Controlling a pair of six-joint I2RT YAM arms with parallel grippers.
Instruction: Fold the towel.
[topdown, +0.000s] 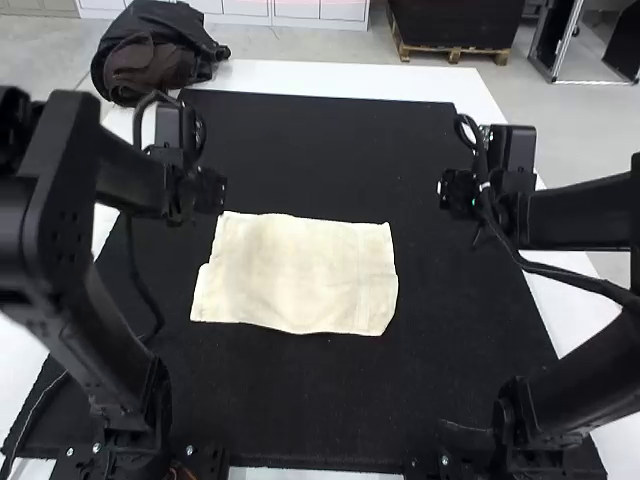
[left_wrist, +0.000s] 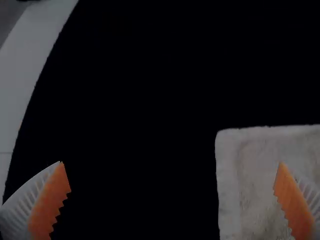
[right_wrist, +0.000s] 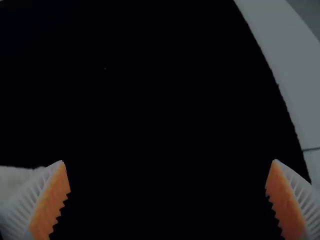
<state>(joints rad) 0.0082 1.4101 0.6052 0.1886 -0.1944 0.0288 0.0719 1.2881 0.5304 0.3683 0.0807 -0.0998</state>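
Left gripper: hanging near the towel's far left corner; in its wrist view the fingers are standing wide apart, orange pads facing each other, one finger overlapping the towel in that view. Right gripper: hanging well apart from the towel, over the right part of the black mat; its fingers are also standing wide.

Towel, cream: lying flat on the mat, left of the middle, between the arms. Outline is forming a rough rectangle; the left edge is showing a small step, the near left corner jutting outward. Long axis is running left to right, the right end sitting slightly nearer the arm bases.

Mat is covering much of the white table. A dark bundle is resting at the table's far left corner; contents not discernible.
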